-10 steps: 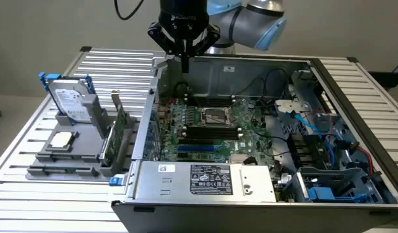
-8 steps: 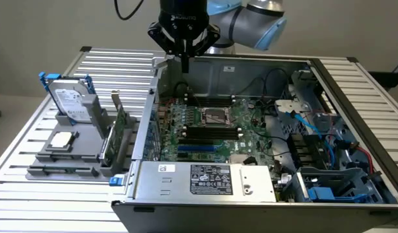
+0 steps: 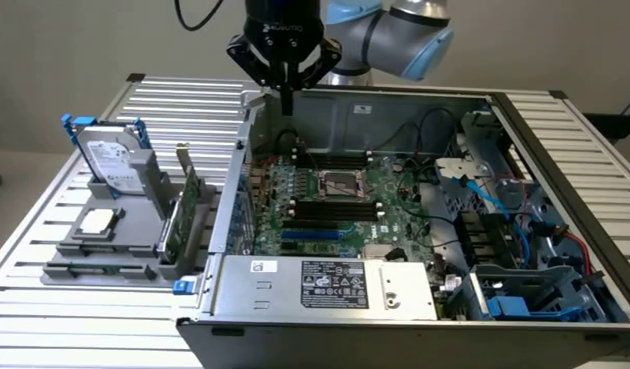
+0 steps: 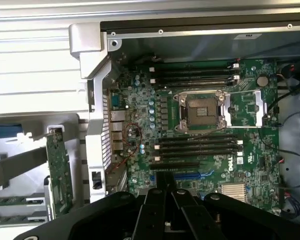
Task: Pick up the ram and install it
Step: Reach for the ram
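The ram [image 3: 101,269] is a narrow green stick lying in the front slot of a grey holder [image 3: 109,246] at the exterior view's left, outside the computer case; its green edge [image 4: 15,201] also appears in the wrist view. My gripper [image 3: 287,104] hangs above the case's back left corner, well away from the ram, shut with nothing in it. In the wrist view its black fingers [image 4: 157,197] meet over the motherboard [image 4: 200,125]. Long black memory slots [image 4: 197,145] flank the CPU socket [image 4: 200,110].
On the grey holder stand a hard drive [image 3: 115,161], a processor chip [image 3: 97,223] and a wider green expansion card [image 3: 189,204]. The open case [image 3: 232,192] holds a power supply [image 3: 325,280], blue and red cables [image 3: 499,207] and drive bays at the exterior view's right.
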`<state>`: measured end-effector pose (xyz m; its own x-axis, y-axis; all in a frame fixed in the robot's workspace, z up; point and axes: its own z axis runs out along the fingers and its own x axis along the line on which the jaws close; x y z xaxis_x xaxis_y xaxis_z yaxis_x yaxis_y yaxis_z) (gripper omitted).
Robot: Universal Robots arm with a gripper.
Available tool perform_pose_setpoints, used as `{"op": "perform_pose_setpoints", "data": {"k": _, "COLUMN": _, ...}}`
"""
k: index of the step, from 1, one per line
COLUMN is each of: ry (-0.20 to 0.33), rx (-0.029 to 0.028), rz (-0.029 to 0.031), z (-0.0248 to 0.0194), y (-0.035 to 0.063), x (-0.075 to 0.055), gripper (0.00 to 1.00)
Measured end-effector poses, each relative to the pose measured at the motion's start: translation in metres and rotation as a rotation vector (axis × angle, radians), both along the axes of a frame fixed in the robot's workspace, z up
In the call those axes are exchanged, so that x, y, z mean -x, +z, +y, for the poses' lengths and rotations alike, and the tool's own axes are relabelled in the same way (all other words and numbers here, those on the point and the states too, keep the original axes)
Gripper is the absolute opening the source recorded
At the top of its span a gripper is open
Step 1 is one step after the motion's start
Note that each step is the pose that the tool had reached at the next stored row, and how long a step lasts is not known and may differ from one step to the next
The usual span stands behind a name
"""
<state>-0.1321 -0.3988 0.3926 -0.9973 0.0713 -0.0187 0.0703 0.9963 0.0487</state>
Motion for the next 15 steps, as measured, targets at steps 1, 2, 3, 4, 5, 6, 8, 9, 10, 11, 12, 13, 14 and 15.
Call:
{"op": "perform_pose_setpoints", "data": {"k": 1, "ry": 0.000, "rx": 0.0000, "rz": 0.0004, "z": 0.0000, "y": -0.0001, "x": 0.005, "gripper": 0.11}}
{"op": "perform_pose_setpoints", "data": {"k": 2, "ry": 0.000, "rx": -0.0001, "rz": 0.0026, "z": 0.0000, "y": -0.0005, "x": 0.009, "gripper": 0.11}}
{"op": "perform_pose_setpoints", "data": {"k": 3, "ry": 0.000, "rx": -0.0001, "rz": 0.0058, "z": 0.0000, "y": -0.0011, "x": 0.014, "gripper": 0.11}}
{"op": "perform_pose_setpoints", "data": {"k": 4, "ry": 0.000, "rx": -0.0001, "rz": 0.0084, "z": -0.0001, "y": -0.0017, "x": 0.018, "gripper": 0.11}}
{"op": "perform_pose_setpoints", "data": {"k": 5, "ry": 0.000, "rx": -0.0001, "rz": 0.0096, "z": -0.0001, "y": -0.0023, "x": 0.022, "gripper": 0.11}}
{"op": "perform_pose_setpoints", "data": {"k": 6, "ry": 0.000, "rx": 0.0006, "rz": 0.0102, "z": -0.0001, "y": -0.0032, "x": 0.027, "gripper": 0.11}}
{"op": "perform_pose_setpoints", "data": {"k": 8, "ry": 0.000, "rx": 0.0020, "rz": 0.0107, "z": -0.0001, "y": -0.0052, "x": 0.036, "gripper": 0.11}}
{"op": "perform_pose_setpoints", "data": {"k": 9, "ry": 0.000, "rx": 0.0025, "rz": 0.0108, "z": -0.0001, "y": -0.0063, "x": 0.040, "gripper": 0.11}}
{"op": "perform_pose_setpoints", "data": {"k": 10, "ry": 0.000, "rx": 0.0029, "rz": 0.0109, "z": -0.0001, "y": -0.0074, "x": 0.045, "gripper": 0.11}}
{"op": "perform_pose_setpoints", "data": {"k": 11, "ry": 0.001, "rx": 0.0034, "rz": 0.0111, "z": -0.0001, "y": -0.0084, "x": 0.049, "gripper": 0.11}}
{"op": "perform_pose_setpoints", "data": {"k": 12, "ry": 0.001, "rx": 0.0039, "rz": 0.0114, "z": -0.0001, "y": -0.0095, "x": 0.053, "gripper": 0.11}}
{"op": "perform_pose_setpoints", "data": {"k": 13, "ry": 0.001, "rx": 0.0044, "rz": 0.0118, "z": -0.0001, "y": -0.0105, "x": 0.056, "gripper": 0.11}}
{"op": "perform_pose_setpoints", "data": {"k": 14, "ry": 0.001, "rx": 0.0050, "rz": 0.0122, "z": -0.0001, "y": -0.0114, "x": 0.060, "gripper": 0.11}}
{"op": "perform_pose_setpoints", "data": {"k": 15, "ry": 0.001, "rx": 0.0054, "rz": 0.0126, "z": -0.0001, "y": -0.0125, "x": 0.064, "gripper": 0.11}}
